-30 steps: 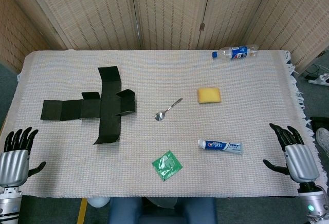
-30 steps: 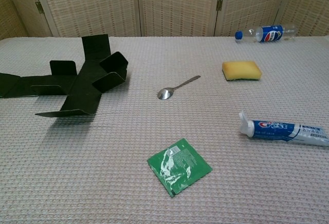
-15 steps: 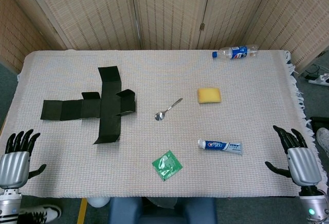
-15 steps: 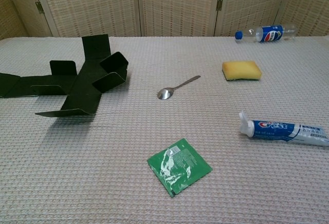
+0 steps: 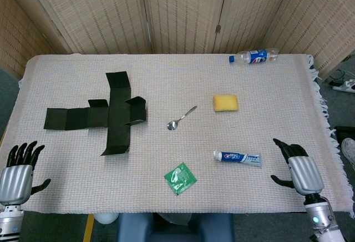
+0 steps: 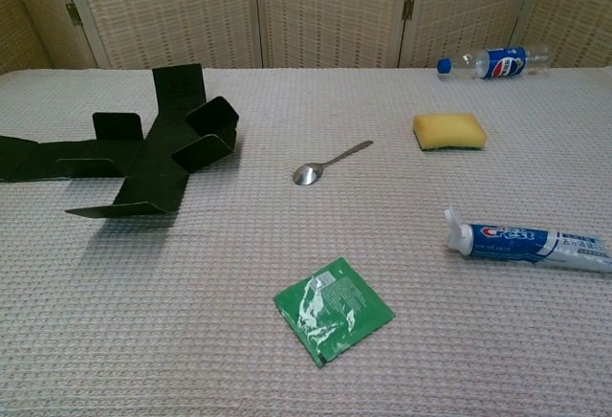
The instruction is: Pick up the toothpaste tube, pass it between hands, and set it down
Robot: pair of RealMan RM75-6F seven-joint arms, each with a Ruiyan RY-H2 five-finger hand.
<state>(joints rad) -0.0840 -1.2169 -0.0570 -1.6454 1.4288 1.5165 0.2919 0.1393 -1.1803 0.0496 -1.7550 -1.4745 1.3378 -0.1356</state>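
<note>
The toothpaste tube [image 5: 237, 157] lies flat on the counter [image 5: 266, 97], toward the robot's right and near the front edge, with its white cap end pointing left and its crimped tail pointing right. In the chest view the tube [image 6: 528, 244] sits at the right side of the frame, its tail running up to the picture's edge.

The right hand [image 5: 298, 169] hovers at the front right of the counter, just right of the tube's tail and apart from it. Its fingers [image 5: 285, 147] are spread and point away from the robot, the thumb sticks out to the left, and it holds nothing. The left hand [image 5: 18, 172] hangs at the front left corner, well away from the tube, fingers likewise spread and empty. Neither hand appears in the chest view.

A flattened black cardboard box [image 5: 105, 114] lies unfolded on the left half of the counter. A metal spoon [image 5: 181, 118] rests near the middle, bowl toward the robot. A yellow sponge [image 5: 226, 102] sits beyond the tube, and a green sachet [image 5: 179, 178] lies near the front edge, left of the tube. A plastic water bottle [image 5: 254, 56] with a blue label lies on its side at the far right edge.
</note>
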